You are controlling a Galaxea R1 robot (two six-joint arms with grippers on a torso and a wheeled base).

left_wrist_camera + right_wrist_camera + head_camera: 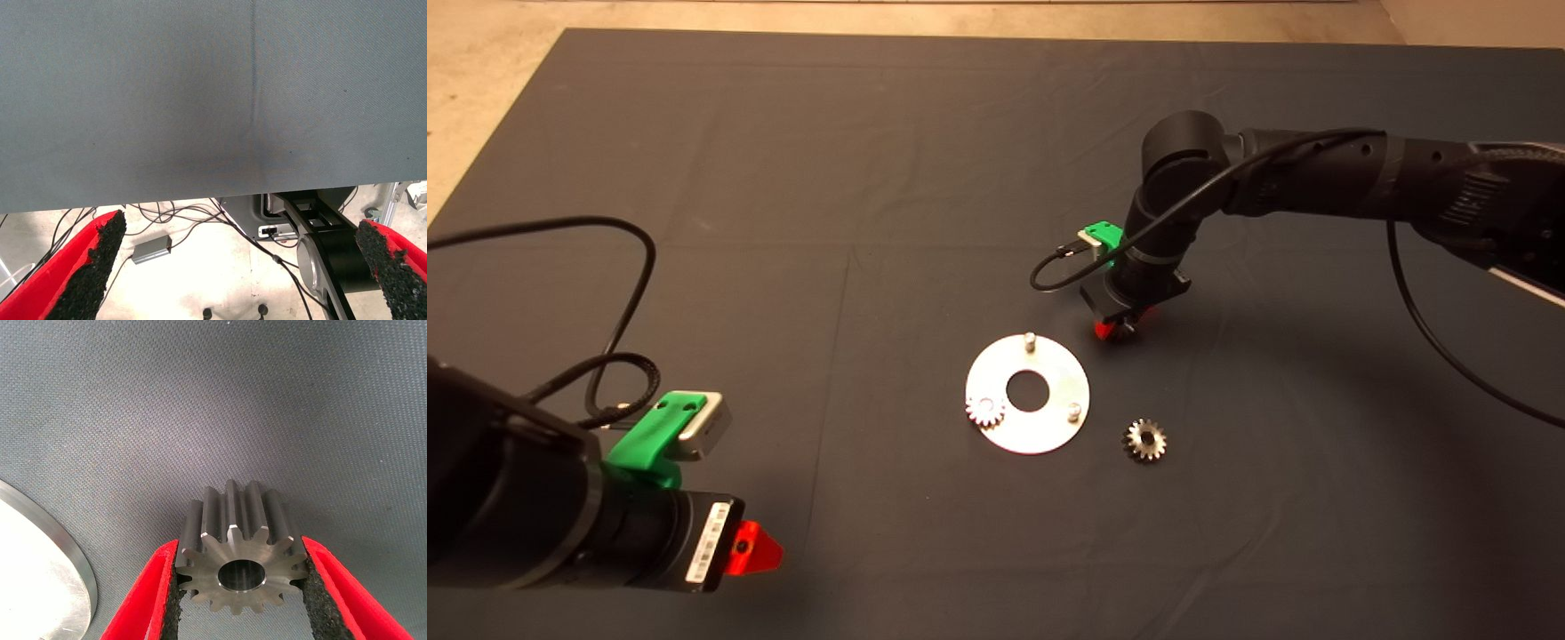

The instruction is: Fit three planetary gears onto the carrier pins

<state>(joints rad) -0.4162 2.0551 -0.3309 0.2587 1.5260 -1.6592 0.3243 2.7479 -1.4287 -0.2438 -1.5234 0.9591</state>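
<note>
A flat round silver disc [1049,427] with a large centre hole lies mid-mat. One planetary gear [985,411] sits on its near-left pin. Two carrier pins stand bare: the far one [1030,340] and the near-right one [1075,411]. Another planetary gear [1145,439] lies loose on the mat right of the disc. My right gripper [1116,330] hangs just beyond the disc's far-right rim, shut on a third planetary gear [241,553]; the disc's edge [40,573] shows beside it. My left gripper [243,267] is open and parked at the mat's near-left edge [758,548].
A dark mat [783,178] covers the table. Cables [1423,311] loop over it by the left arm [618,293] and hang from the right arm. Beyond the mat's edge the left wrist view shows floor with cables and a small grey box [152,249].
</note>
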